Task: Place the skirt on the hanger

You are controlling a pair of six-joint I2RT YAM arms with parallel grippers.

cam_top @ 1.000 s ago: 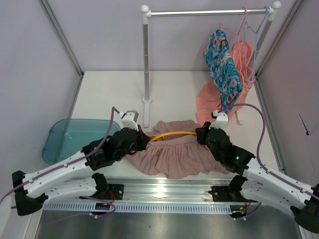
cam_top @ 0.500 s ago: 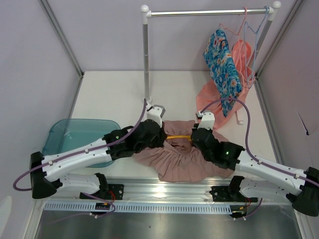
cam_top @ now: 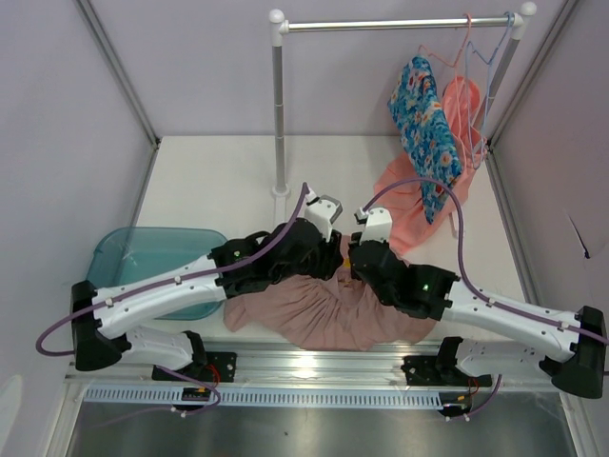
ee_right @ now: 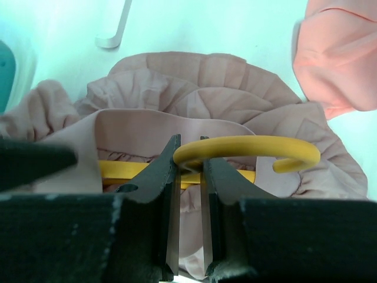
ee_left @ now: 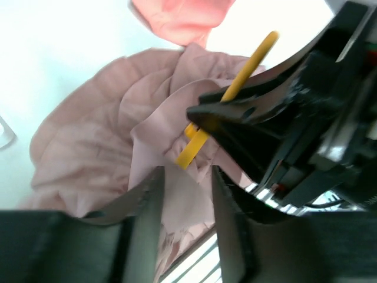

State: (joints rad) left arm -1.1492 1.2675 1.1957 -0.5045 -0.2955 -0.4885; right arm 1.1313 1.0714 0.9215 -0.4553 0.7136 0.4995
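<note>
The dusty-pink skirt [cam_top: 314, 314] lies bunched at the table's near edge. In the right wrist view its waistband [ee_right: 135, 127] is draped over the yellow hanger's bar [ee_right: 121, 170]. My right gripper [ee_right: 189, 164] is shut on the hanger's neck just below the hook [ee_right: 253, 145]. My left gripper [ee_left: 187, 177] stands open right beside the right gripper [ee_left: 283, 118], with pale skirt fabric [ee_left: 88, 147] lying in the gap between its fingers and the hanger [ee_left: 244, 68] just beyond them. From above, both grippers meet over the skirt's top edge and hide the hanger.
A teal bin [cam_top: 143, 262] sits at the left. The clothes rack's pole [cam_top: 278, 114] stands behind the grippers. A floral garment [cam_top: 425, 124] and spare hangers [cam_top: 476, 67] hang at the rail's right end. A coral garment [cam_top: 404, 195] lies below them.
My left arm has swept right along the hanger until it meets the right gripper, then its jaws opened. The skirt has bunched toward the middle and the right gripper has shifted left.
</note>
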